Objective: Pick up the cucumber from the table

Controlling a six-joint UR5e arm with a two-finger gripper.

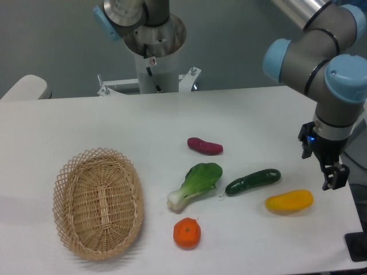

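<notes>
On the white table, six loose things are lying — five pieces of produce and one basket. One cucumber, dark green and glossy, is lying right of centre, tilted so that its right end is sitting a little higher in the view than its left. It is resting flat on the tabletop, with nothing gripping it. Just beside its left end, one bok choy is spreading its light-green leaf toward the upper right, its white stem pointing down-left. Just below and right of the cucumber, one yellow oblong vegetable is lying close to it without touching. One purple-red vegetable, perhaps a sweet potato, is sitting above the bok choy, apart from it. One orange, roundish piece is sitting below the bok choy's stem. One oval wicker basket is occupying the left side, well apart from all the produce.

One arm is reaching in from the upper right, and its gripper is hanging near the table's right edge, to the right of the cucumber and above the yellow vegetable's right end — touching neither. Its dark fingers are overlapping in this view, but they are standing wide open.
</notes>
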